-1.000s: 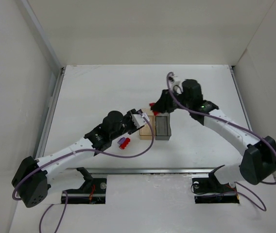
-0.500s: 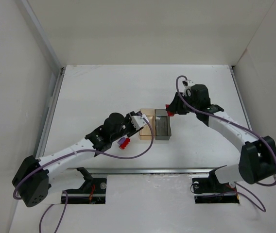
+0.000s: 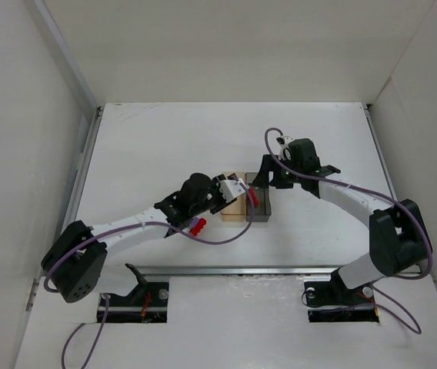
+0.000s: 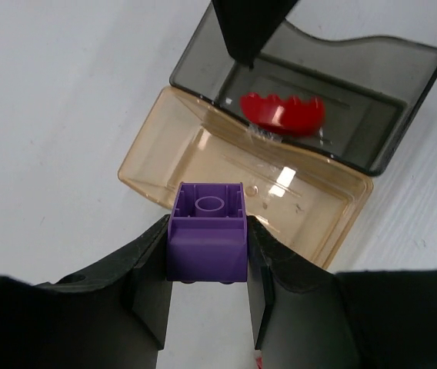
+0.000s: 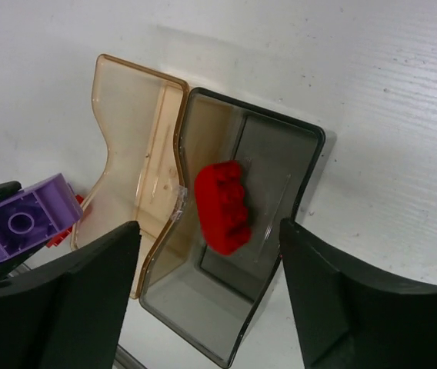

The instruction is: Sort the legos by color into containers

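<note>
My left gripper (image 4: 207, 227) is shut on a purple lego (image 4: 207, 246), held just short of the near rim of the translucent tan container (image 4: 311, 206). Beside it, the dark grey container (image 5: 286, 151) has a red lego (image 5: 221, 206) in it, blurred. My right gripper (image 5: 207, 234) stands open above that container with nothing between its fingers. In the top view the left gripper (image 3: 238, 192) and the right gripper (image 3: 268, 181) flank the two containers from either side. Another red lego (image 3: 197, 225) lies on the table under the left arm.
The white table (image 3: 149, 146) is walled on three sides. The two arms come close together over the containers at mid-table, and purple cables hang from both arms. A rail runs along the table's near edge (image 3: 226, 270).
My right gripper carried the red lego over the dark grey container and opened, letting it go. The left arm came down with the purple lego toward the tan container.
</note>
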